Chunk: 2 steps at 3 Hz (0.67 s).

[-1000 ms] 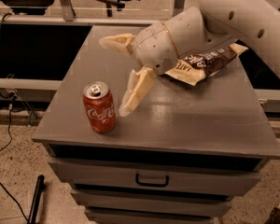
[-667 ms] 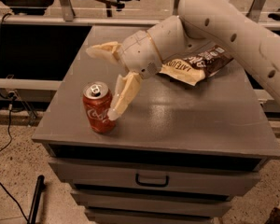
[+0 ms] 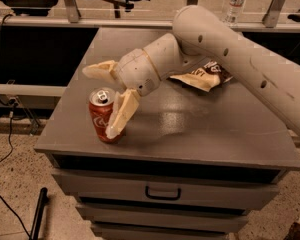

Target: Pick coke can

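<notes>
Hand (image 3: 97, 101) status: we observe the two fingers spread wide apart, holding nothing. The near finger (image 3: 121, 113) lies across the right side of the coke can (image 3: 99, 120); we cannot tell whether it touches. The far finger points left, above and behind the can's top. The coke can stands upright on the worktop (image 3: 215, 129), near its front left corner and well apart from the snack bag (image 3: 200, 78) at the rear. We judge the approach to be nearly complete, with the hand placed around the can. No grasp is made. Remaining steps, in our judgement: settle the fingers on either side of the can, close them on it, and lift it off the worktop.
</notes>
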Each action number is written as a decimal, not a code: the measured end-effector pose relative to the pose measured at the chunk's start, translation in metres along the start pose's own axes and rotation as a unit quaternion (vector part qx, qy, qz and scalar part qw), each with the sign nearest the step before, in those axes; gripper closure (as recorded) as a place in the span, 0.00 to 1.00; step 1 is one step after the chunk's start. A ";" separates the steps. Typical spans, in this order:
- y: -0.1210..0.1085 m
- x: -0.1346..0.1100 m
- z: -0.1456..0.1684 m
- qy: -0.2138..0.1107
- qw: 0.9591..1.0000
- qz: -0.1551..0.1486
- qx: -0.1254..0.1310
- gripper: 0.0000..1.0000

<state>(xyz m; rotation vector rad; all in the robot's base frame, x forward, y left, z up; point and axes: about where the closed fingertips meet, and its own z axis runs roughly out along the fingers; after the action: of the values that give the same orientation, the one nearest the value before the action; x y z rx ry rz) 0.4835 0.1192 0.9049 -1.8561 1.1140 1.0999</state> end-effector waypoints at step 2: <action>0.010 0.016 0.015 -0.012 1.000 0.003 -0.014 0.00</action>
<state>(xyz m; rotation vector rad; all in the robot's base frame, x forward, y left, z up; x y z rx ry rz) 0.4742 0.1230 0.8835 -1.8572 1.0972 1.1429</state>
